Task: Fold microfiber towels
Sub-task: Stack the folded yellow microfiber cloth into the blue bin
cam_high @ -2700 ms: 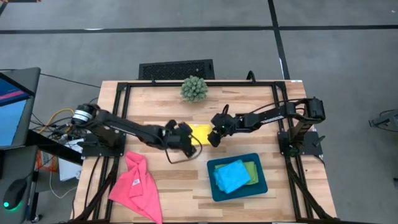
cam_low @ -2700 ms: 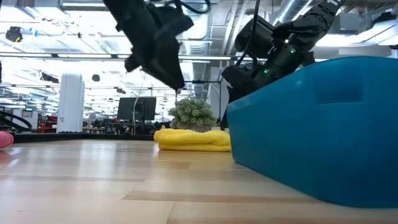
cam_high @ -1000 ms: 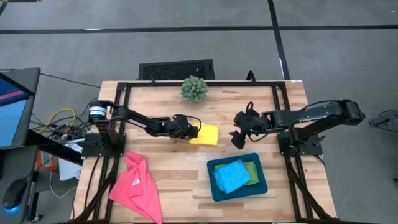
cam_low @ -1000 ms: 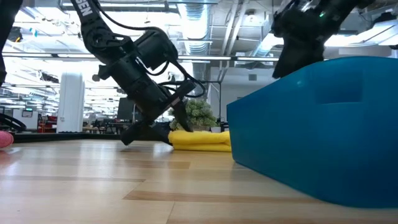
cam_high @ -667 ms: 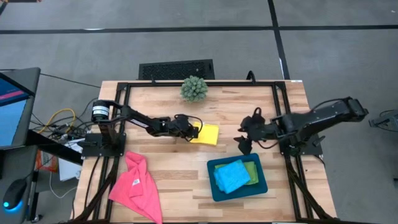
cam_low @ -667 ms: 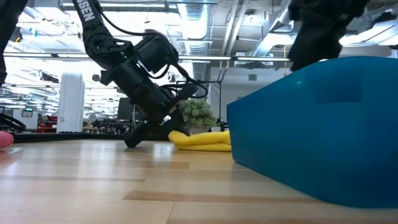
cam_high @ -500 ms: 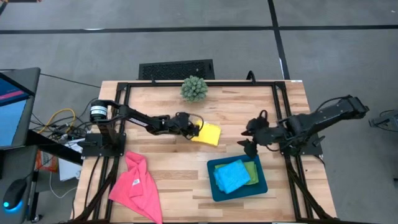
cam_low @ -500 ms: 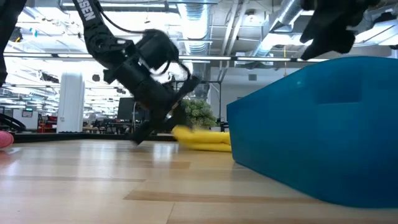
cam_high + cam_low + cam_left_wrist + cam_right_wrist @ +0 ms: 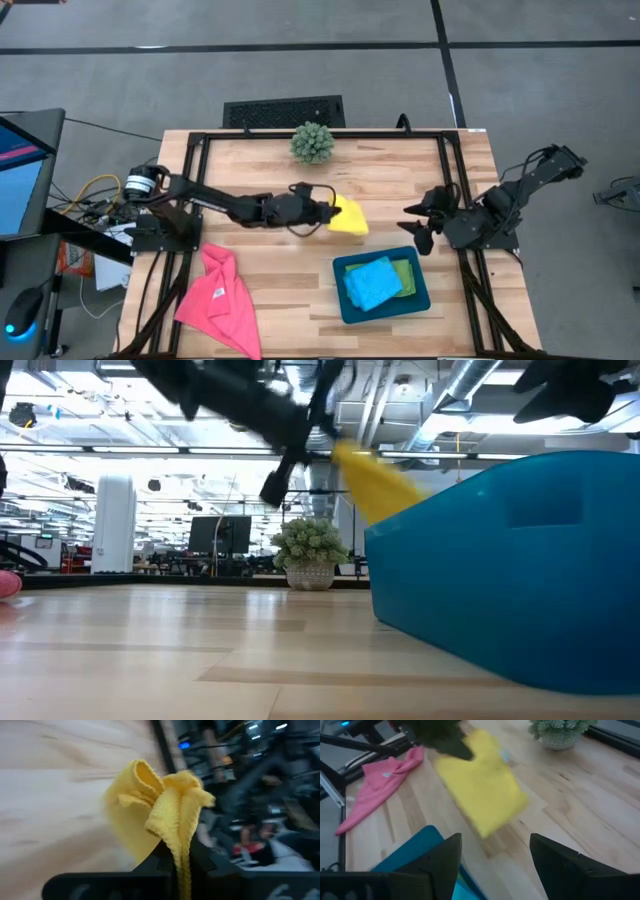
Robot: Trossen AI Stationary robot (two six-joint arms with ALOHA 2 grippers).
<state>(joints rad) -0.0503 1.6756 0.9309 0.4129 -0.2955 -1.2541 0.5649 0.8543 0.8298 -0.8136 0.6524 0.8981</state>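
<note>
We see a soft, fuzzy yellow cloth (image 9: pixel 165 810). The surface (image 9: pixel 260 260) is smooth, pale wood. The blue tray (image 9: pixel 520 570) looks like matt plastic.

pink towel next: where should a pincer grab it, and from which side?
Judging from the high view, take the pink towel at its narrow bunched end nearest the table's middle, coming straight down from above. There the cloth rises in a ridge a pincer could close across; the wider part lies flat. The left pincer is shut on the yellow towel, so the open right pincer is free.
</note>
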